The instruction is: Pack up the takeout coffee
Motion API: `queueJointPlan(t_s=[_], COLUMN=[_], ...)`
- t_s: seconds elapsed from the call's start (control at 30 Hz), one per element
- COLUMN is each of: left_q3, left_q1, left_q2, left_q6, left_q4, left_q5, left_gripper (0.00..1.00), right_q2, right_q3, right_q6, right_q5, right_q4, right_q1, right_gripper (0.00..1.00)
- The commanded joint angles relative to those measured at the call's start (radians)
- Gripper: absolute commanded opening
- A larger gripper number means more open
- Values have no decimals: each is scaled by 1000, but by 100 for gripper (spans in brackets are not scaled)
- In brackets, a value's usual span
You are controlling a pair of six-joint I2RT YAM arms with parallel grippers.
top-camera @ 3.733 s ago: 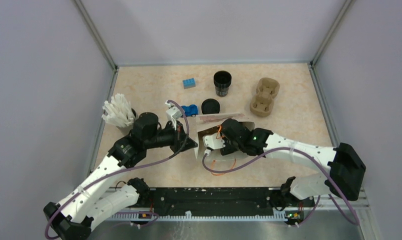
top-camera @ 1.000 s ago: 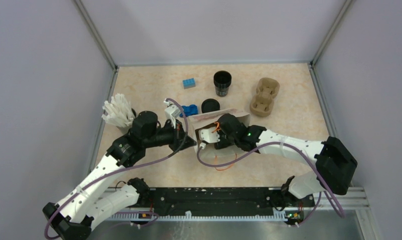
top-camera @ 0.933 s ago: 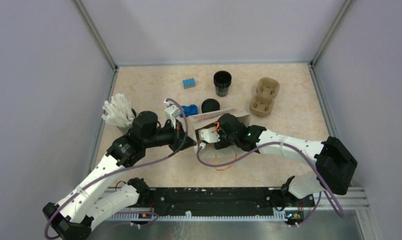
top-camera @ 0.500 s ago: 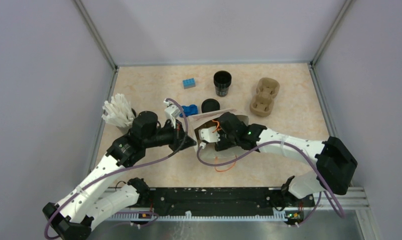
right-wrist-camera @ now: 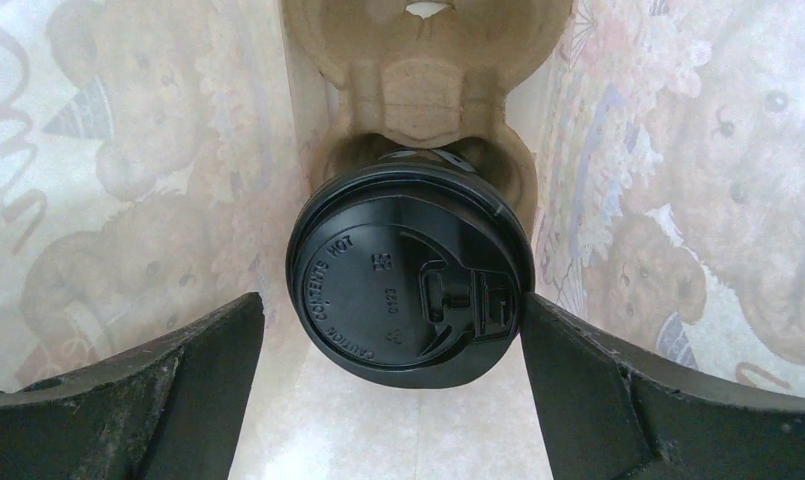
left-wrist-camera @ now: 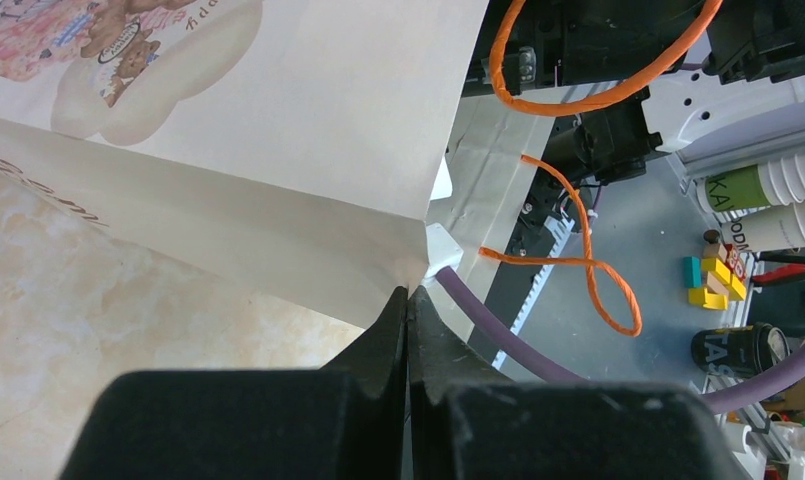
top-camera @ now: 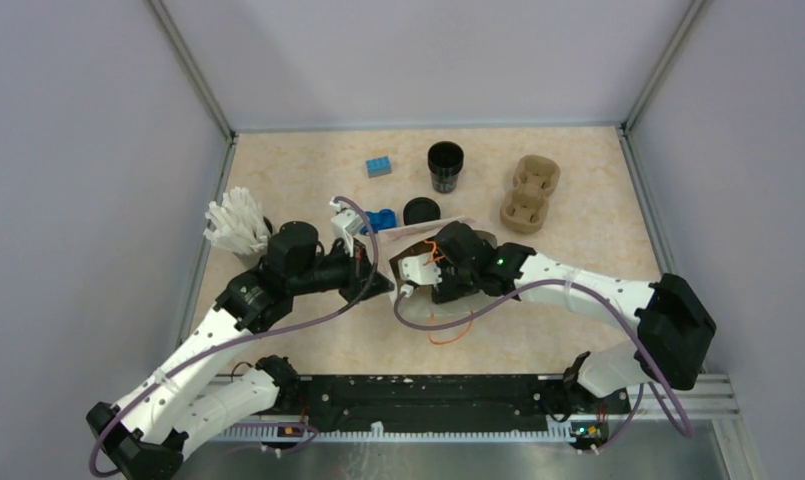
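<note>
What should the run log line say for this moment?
left gripper: shut on paper bag edge | right gripper: open, astride lidded cup in carrier, inside bag

Table [top-camera: 298, 180], paper bag [left-wrist-camera: 278, 100], black cup [top-camera: 445, 166], blue brick [top-camera: 379, 166]

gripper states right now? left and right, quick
Left gripper: closed, pinching the edge of the paper bag.
Right gripper: open inside the bag, one finger on each side of the lidded black cup, not gripping it.
</note>
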Motion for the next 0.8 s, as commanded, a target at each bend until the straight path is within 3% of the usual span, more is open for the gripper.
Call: queueJointPlan(t_s=[0.0,0.47,0.57,0.77], left_q3=[35,47,46,49], left_q1=[2,3,2,2], left_q2=[7,21,24,34], left_q6=[8,-2,-2,-3], left_q4=[11,5,6,9], left_q5=[-7,-18,-18,-10], left_gripper=[0,0,0,0], right_q2=[-37,-75,-75,-69], right_q3=[33,51,55,77], right_q6=[22,42,53,68], right_q5=[-21,-63,-60,-50], right_q4=[-36,-80,-82,-91], right_q1=[-8,-10,-10,-15], right_gripper=[95,90,95,97])
